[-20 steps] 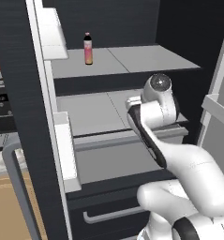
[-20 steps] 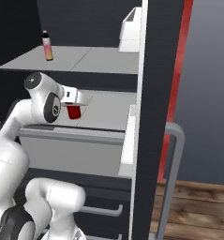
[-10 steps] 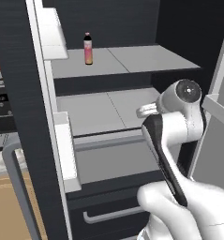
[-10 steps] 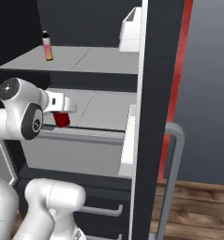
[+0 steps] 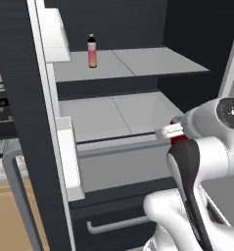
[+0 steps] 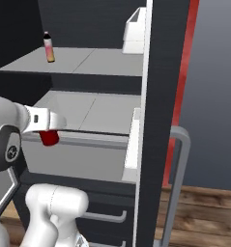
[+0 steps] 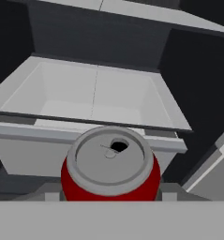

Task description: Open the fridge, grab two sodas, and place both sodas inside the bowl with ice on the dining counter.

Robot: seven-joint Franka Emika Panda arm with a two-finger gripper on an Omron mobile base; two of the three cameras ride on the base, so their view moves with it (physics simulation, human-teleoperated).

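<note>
Inside the open fridge (image 5: 35, 98), note that your tool (image 6: 49, 126) grips the red can (image 7: 110, 169) in front of the lower drawer, while the bottle (image 5: 92, 51) stands on the upper shelf; both must yet reach the bowl.

Red can (image 7: 110, 171) farther from fridge (image 5: 138, 59)

fridge (image 5: 20, 98) doors open, slim pink-orange bottle (image 5: 92, 51) upright on upper shelf (image 5: 152, 61), white bin (image 5: 113, 117) below it, claw (image 5: 176, 135) at bin's front right clamping red can (image 5: 178, 139)
</note>
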